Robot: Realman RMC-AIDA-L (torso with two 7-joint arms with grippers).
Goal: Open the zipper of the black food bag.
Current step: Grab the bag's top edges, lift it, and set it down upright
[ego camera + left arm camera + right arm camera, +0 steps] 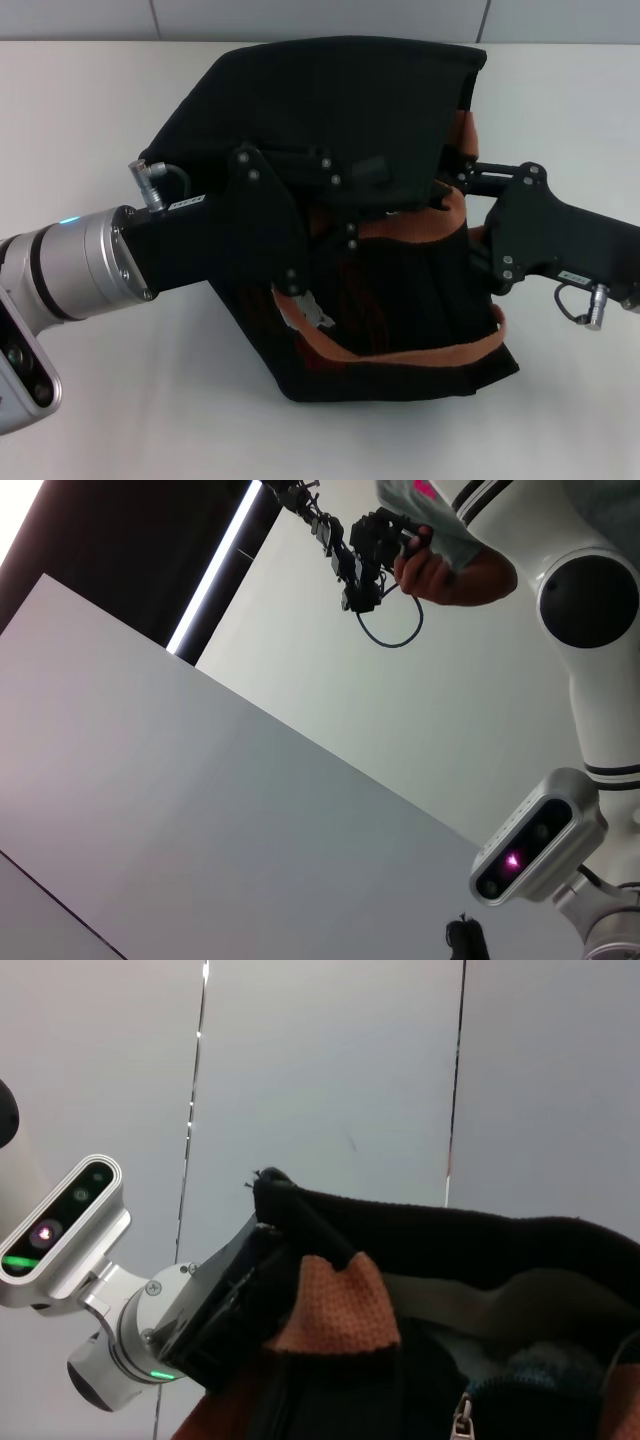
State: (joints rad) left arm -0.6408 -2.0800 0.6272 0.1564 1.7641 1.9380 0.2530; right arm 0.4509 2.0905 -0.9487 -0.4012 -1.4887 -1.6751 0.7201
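Flanking black food bag [360, 110]: both arms

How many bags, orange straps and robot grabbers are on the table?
black food bag: 1
orange-brown straps: 2, partly hidden
grippers: 2, the left gripper and the right gripper, both at the bag
Total: 5

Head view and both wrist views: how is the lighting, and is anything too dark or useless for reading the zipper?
Head view: even light on the white table, but the black food bag swallows detail. Left wrist view: shows wall, a bright light strip, a person and a robot arm, no zipper. Right wrist view: soft light, a silver zipper pull readable at the edge.
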